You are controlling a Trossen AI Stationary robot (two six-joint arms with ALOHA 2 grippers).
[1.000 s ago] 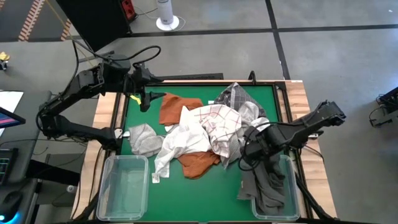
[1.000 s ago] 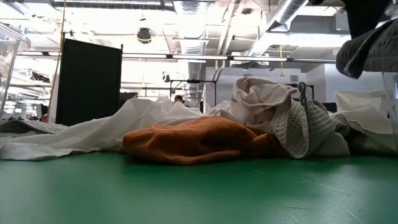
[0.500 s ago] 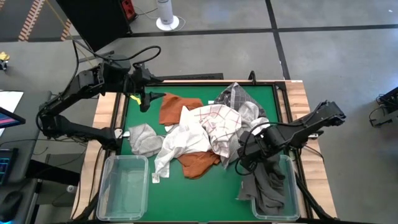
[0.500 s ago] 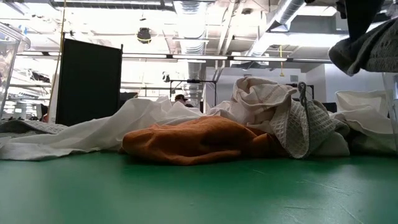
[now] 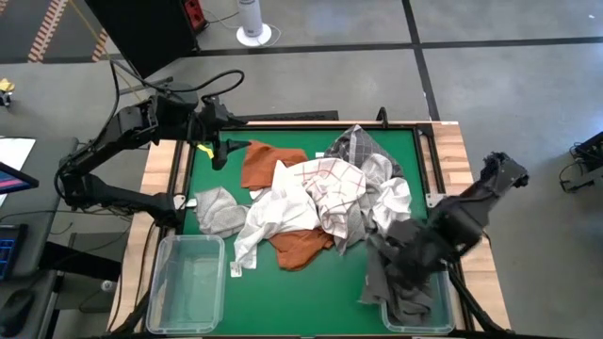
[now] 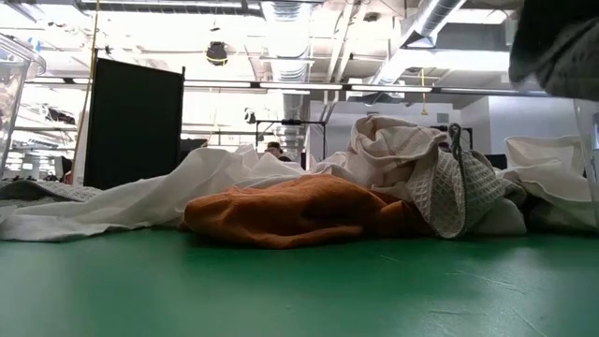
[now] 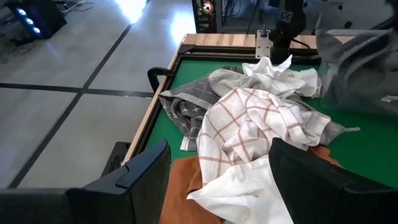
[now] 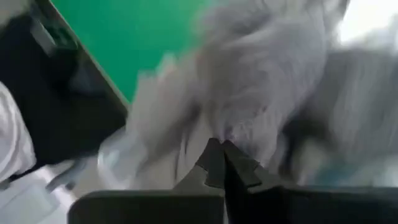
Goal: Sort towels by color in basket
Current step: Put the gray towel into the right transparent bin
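One dark grey towel (image 5: 400, 282) hangs bunched and limp from the right gripper (image 8: 222, 163), pinched tight over the right-hand clear bin (image 5: 443, 303).

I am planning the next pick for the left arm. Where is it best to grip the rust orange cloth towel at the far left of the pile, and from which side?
Probably from above, at the bare far-left corner of the rust orange cloth towel. That part lies flat and uncovered on the green table, while its other end runs under the white towel. The open left gripper is beside it.

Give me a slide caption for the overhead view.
Right gripper carries a dark grey towel over the right bin; left gripper waits beside the towel pile.
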